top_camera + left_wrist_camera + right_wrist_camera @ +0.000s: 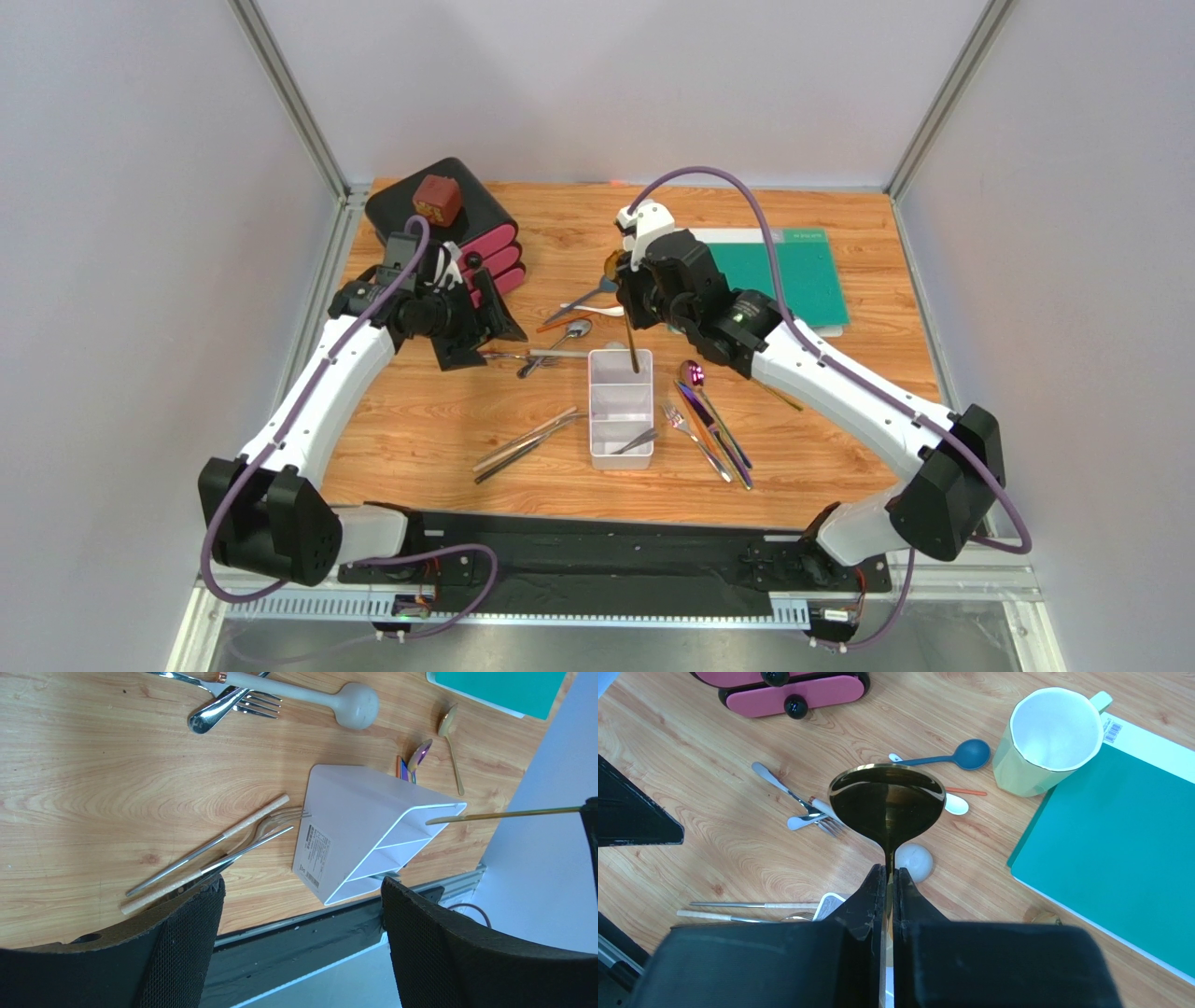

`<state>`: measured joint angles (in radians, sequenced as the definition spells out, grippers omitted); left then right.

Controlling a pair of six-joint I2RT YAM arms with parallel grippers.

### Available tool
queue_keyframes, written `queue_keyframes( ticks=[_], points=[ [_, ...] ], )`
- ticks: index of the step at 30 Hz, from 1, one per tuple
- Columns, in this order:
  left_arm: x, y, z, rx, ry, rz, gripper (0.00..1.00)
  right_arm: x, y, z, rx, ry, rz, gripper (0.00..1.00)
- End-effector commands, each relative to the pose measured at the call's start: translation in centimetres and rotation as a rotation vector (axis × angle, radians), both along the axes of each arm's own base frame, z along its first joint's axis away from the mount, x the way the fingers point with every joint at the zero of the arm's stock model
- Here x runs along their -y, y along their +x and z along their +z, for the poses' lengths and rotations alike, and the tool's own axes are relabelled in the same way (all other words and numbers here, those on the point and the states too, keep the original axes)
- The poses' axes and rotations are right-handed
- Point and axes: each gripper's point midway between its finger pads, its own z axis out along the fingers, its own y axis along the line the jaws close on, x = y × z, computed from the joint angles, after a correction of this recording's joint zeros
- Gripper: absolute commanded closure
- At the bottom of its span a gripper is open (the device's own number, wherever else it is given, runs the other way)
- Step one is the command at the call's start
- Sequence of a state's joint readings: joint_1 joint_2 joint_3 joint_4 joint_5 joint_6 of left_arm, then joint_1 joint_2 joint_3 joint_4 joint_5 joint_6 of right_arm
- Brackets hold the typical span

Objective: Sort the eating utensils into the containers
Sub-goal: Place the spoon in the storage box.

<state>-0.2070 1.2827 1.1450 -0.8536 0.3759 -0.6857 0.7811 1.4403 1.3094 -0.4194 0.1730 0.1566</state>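
My right gripper [634, 291] is shut on the handle of a gold spoon [887, 805], bowl up; its handle [634, 347] hangs over the far compartment of the white divided tray [595, 409]. In the left wrist view the handle [505, 815] points at the tray's open top [351, 819]. One silver utensil [636, 441] lies in the near compartment. My left gripper [474, 319] is open and empty, left of the tray. Chopsticks and a fork [530, 443] lie left of the tray. A purple spoon [690, 374] and more cutlery [716, 437] lie right of it.
A black box with pink drawers [456, 231] carries a brown block [438, 200] at the back left. A green mat [779, 273] lies at the back right, a pale mug [1050, 738] beside it. A blue spoon [952, 756], a white spoon [955, 803] and silver cutlery [801, 812] lie behind the tray.
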Motion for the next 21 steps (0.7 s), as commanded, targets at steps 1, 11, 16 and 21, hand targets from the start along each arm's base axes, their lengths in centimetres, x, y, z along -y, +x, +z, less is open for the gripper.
queue_keyframes(
  ticks=[1,11,16,21],
  points=[
    [-0.5,-0.4,0.9,0.041,0.011,0.002,0.13,-1.9,1.1,1.6,0.094,0.056,0.033,1.0],
    [-0.9,-0.3,1.0,0.071,0.034,-0.003,0.15,-2.1,-0.3,-1.6,0.059,0.056,0.041,1.0],
    [-0.8,-0.3,0.8,0.063,0.032,-0.012,0.15,-2.1,-1.3,-3.4,0.044,0.061,0.042,1.0],
    [-0.8,-0.2,0.5,0.057,0.035,-0.015,0.14,-1.8,-2.0,-4.3,0.016,0.057,0.035,1.0]
  ],
)
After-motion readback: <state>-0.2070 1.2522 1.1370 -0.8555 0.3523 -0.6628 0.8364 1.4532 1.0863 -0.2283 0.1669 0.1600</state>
